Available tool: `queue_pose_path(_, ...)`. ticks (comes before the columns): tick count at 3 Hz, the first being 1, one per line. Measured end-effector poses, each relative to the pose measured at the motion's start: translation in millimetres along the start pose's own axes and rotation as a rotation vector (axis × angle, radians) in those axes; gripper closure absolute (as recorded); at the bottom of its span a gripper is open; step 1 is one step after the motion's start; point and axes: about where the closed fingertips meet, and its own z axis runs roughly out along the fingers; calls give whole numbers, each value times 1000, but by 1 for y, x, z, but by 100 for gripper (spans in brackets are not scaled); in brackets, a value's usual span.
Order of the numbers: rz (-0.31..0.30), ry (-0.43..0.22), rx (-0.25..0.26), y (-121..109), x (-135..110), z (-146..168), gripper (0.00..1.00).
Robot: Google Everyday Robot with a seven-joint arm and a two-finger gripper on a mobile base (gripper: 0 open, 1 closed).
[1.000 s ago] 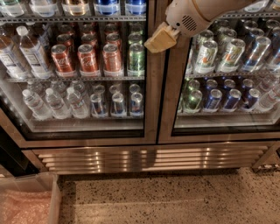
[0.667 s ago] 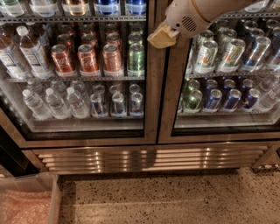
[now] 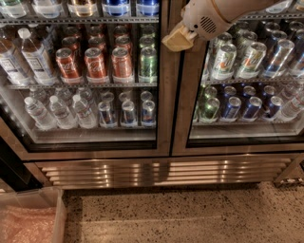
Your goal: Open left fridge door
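The white claw with tan tips [image 3: 178,39] hangs before the right frame of the tall steel-framed glass fridge door [image 3: 95,90]; how far open, I cannot tell.

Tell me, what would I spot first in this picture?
The robot's white arm reaches in from the top right, its tan gripper up by the right edge of the fridge door, the left one. Behind that door's glass, red cans sit above clear water bottles.
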Motion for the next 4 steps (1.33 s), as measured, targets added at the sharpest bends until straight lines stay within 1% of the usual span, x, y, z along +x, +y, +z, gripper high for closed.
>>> queue_pose_path(3, 0, 0, 0, -13, 2, -8, 100)
queue_pose_path(4, 0, 0, 0, -13, 2, -8, 100)
